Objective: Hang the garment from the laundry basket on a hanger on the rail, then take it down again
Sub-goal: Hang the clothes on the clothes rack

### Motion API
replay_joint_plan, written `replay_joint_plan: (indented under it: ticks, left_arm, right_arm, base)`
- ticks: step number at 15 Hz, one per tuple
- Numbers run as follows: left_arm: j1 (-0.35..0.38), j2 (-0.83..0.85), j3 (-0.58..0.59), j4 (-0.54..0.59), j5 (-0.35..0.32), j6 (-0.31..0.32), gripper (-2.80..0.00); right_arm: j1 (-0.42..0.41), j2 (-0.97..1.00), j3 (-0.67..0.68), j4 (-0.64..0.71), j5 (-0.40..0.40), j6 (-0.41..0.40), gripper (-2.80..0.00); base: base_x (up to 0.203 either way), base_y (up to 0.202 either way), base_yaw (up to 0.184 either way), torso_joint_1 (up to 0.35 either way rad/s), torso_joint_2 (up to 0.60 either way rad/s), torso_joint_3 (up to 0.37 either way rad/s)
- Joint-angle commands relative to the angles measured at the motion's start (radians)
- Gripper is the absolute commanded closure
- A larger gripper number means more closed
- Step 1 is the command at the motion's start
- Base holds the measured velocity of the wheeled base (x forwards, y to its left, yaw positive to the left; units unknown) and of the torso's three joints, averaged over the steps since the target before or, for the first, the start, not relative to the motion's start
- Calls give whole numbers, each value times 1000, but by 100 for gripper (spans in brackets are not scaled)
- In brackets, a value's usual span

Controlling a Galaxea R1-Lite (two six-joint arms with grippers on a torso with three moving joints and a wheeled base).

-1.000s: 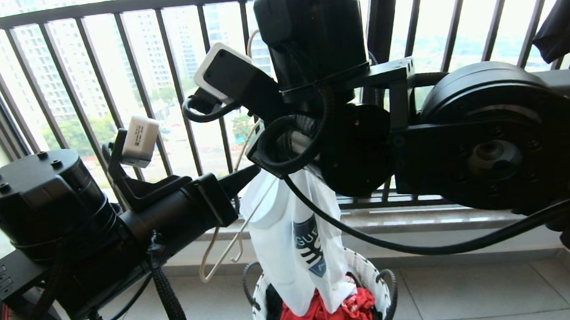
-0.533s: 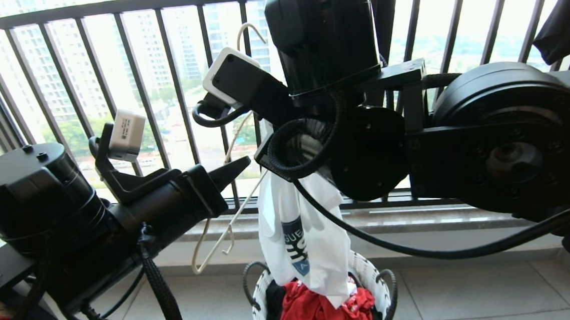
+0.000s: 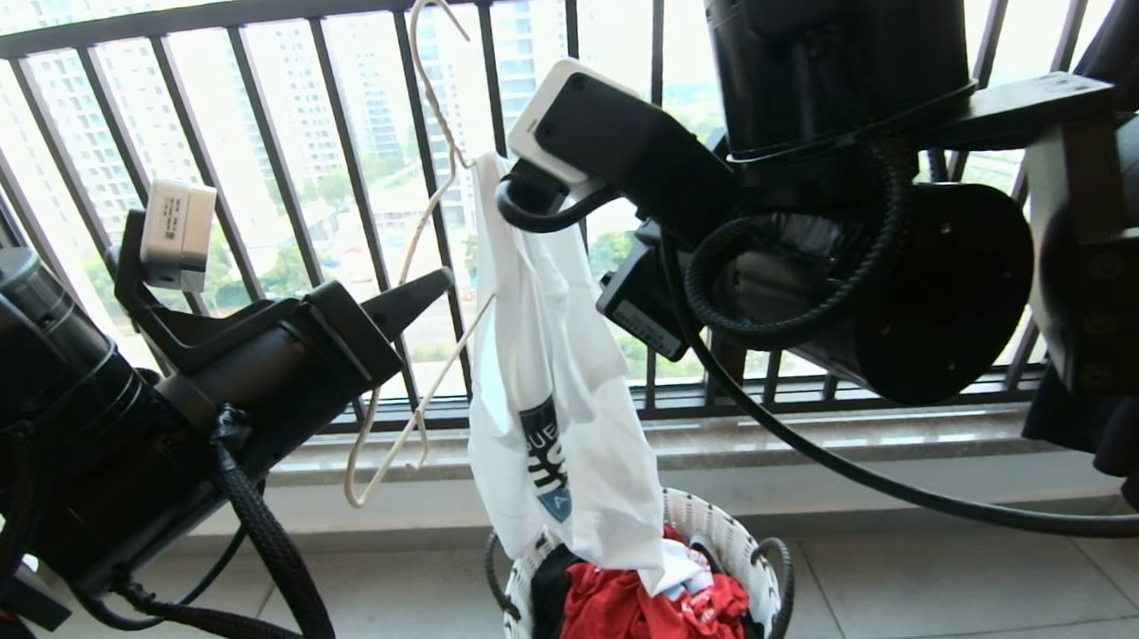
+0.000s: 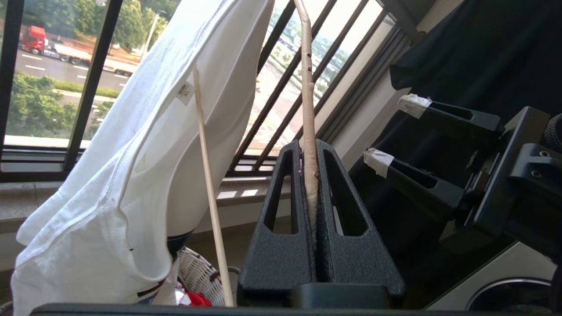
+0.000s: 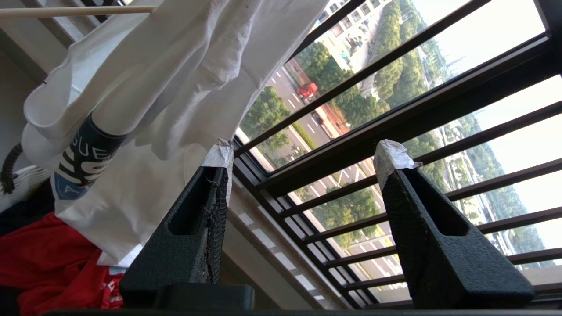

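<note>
— Hanging from one arm of the hanger [image 3: 428,299], is that the garment [image 3: 545,401]?

— Yes: the white T-shirt droops bunched and twisted, its dark blue emblem folded inward, its hem resting on the red clothes at the rim of the laundry basket [image 3: 720,534].

— Who has the hanger?

— The left gripper [image 4: 309,219] is clamped on its wire. The right gripper [image 5: 303,162] stands parted just beside the shirt, gripping nothing.

— How far along, then?

— Early, I'd judge. The shirt is only draped over one side, not threaded on; the hanger isn't on the rail, so hanging and taking down remain.
</note>
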Motion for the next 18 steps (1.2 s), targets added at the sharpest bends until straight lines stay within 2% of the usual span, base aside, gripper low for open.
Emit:
replay_joint_plan:
  ticks: [1, 6, 9, 11, 13, 16, 18]
  left_arm:
    - [2, -42, 7, -5, -28, -19, 0]
    - [2, -67, 42, -5, -122, -49, 0]
    - [29, -84, 78, -5, -236, -66, 0]
    - [75, -112, 87, -6, -319, -113, 0]
    - [114, -133, 89, -7, -385, -149, 0]
    - [117, -141, 93, -7, -397, -152, 0]
    - [117, -149, 94, -7, -409, -153, 0]
  right_arm:
    - [-20, -44, 32, -9, -5, 59, 0]
    - [-60, -80, 98, -13, 21, 141, 0]
    - [-102, -100, 117, -8, 55, 176, 0]
    - [-118, -126, 157, -9, 79, 180, 0]
    - [-123, -151, 200, -8, 93, 231, 0]
    - [-124, -187, 249, 22, 182, 320, 0]
    - [-124, -186, 253, 47, 274, 406, 0]
  base:
    - [0, 0, 0, 0, 0, 0]
    - [0, 0, 0, 0, 0, 0]
    - [0, 0, 0, 0, 0, 0]
    - [0, 0, 0, 0, 0, 0]
    - [0, 0, 0, 0, 0, 0]
    - [0, 0, 0, 0, 0, 0]
    - [0, 0, 0, 0, 0, 0]
